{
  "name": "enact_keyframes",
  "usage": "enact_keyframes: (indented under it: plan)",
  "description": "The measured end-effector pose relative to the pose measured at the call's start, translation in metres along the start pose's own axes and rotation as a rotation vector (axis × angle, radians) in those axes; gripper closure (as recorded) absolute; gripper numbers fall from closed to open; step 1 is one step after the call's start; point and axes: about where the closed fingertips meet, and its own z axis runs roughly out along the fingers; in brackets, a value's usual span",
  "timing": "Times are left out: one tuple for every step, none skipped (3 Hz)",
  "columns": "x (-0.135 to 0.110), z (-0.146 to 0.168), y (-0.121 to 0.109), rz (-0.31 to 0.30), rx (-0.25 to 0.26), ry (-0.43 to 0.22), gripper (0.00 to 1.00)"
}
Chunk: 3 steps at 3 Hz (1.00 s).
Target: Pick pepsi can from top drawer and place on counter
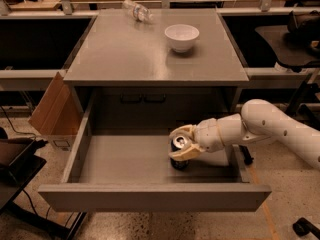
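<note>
The top drawer is pulled open below the counter. The pepsi can, dark with a silver top, stands upright on the drawer floor at the right of its middle. My gripper reaches in from the right on a white arm. Its two cream fingers sit on either side of the can's top, closed around it. The can's base rests on the drawer floor.
A white bowl stands on the counter at the back right. A clear plastic bottle lies at the counter's far edge. A cardboard sheet leans by the cabinet's left side. Dark benches flank the cabinet.
</note>
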Motion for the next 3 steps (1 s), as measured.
enact_keyframes:
  plan:
    - [0.0000, 0.0000, 0.0000, 0.000, 0.000, 0.000, 1.00]
    - [0.0000, 0.0000, 0.0000, 0.000, 0.000, 0.000, 0.82]
    - [-0.0001, 0.0000, 0.0000, 0.000, 0.000, 0.000, 0.59]
